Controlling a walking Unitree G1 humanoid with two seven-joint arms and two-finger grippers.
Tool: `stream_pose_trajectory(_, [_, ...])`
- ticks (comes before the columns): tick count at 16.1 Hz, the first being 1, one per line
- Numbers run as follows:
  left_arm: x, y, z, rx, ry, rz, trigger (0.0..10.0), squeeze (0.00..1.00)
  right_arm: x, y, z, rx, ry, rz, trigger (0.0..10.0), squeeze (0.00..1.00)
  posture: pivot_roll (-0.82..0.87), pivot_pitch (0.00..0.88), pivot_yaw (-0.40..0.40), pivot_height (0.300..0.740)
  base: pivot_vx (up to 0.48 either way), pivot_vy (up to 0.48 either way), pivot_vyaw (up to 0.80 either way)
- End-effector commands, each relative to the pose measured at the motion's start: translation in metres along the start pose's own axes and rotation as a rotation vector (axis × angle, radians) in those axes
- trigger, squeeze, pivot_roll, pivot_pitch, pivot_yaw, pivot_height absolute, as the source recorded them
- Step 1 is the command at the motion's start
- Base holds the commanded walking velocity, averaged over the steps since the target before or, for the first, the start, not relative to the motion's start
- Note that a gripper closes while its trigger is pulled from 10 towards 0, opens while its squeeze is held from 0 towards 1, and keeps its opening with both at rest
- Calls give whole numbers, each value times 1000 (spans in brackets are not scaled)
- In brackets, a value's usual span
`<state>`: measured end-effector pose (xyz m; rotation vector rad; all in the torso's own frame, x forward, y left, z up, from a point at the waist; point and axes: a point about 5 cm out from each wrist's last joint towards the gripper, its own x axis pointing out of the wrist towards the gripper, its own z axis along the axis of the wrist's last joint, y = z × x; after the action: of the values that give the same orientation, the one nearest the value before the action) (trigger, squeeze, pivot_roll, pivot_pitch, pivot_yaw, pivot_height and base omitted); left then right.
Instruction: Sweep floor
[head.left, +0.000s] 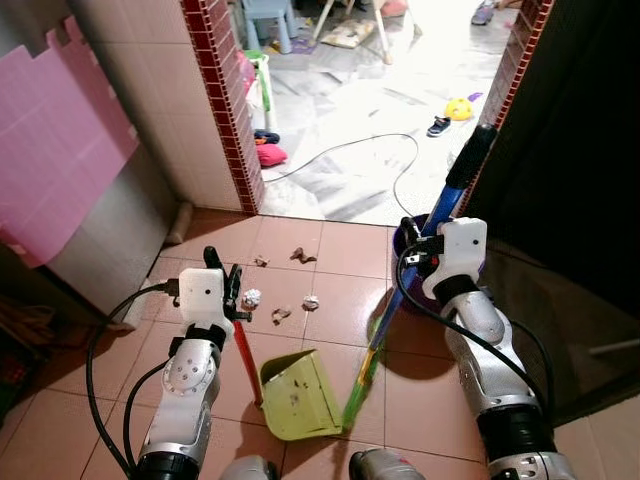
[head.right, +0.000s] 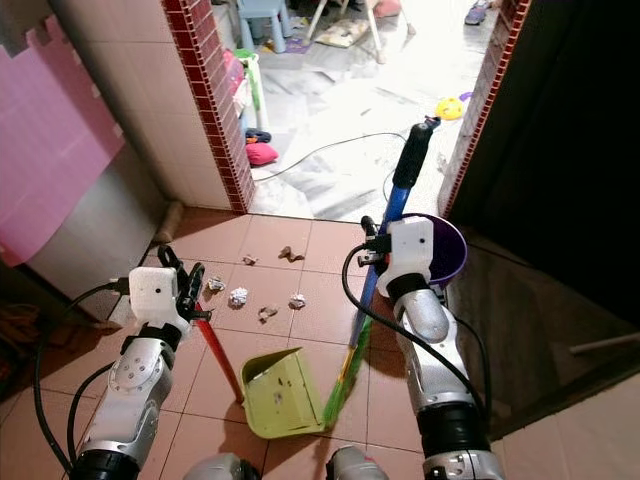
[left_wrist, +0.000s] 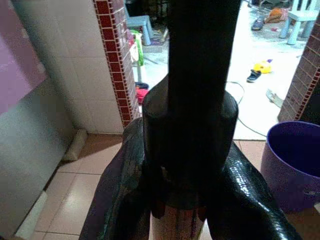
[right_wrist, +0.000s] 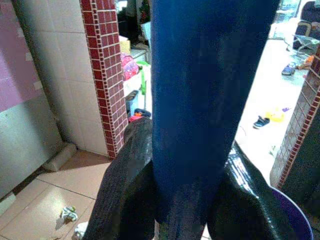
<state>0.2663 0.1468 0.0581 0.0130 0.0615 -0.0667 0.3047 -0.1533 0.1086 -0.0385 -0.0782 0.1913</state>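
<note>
The broom (head.left: 415, 270) stands tilted on the terracotta floor (head.left: 330, 255), its blue handle leaning up toward the doorway and its green bristle end down beside the dustpan (head.left: 297, 392); the yellow-green dustpan lies on the tiles between the two arms, its red handle (head.left: 243, 350) rising to the left; just beyond its open mouth lie six scraps (head.left: 283, 313), crumpled paper and brown bits, spread across two rows of tiles; a purple bucket (head.right: 445, 250) sits behind the broom against the dark wall on the right; a red-brick pillar (head.left: 225, 100) edges the doorway on the left, a pink panel (head.left: 55, 150) farther left; past the threshold a cable (head.left: 370, 145) loops over pale marble, with two shoes (head.left: 438, 126), one yellow toy (head.left: 459, 108) and a blue stool (head.left: 268, 22) farther off; the right gripper (right_wrist: 187, 200) reaches forward, forearm raised, its two fingers closed around the blue handle; the left gripper (left_wrist: 180, 200) is likewise held forward, lower, both fingers clamped on the dark top of the dustpan's handle.
</note>
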Motion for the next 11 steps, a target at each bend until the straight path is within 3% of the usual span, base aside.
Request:
stream_pose_trajectory(1, [0, 2, 3, 10, 5, -6, 10000, 0, 2, 0, 9, 3, -46, 6, 10000, 0, -140, 0, 79, 740, 0, 480, 0])
stream_pose_trajectory(11, [1, -1, 4, 2, 21, -14, 10000, 0, 4, -3, 12, -37, -55, -9, 10000, 0, -143, 0, 80, 740, 0, 471, 0])
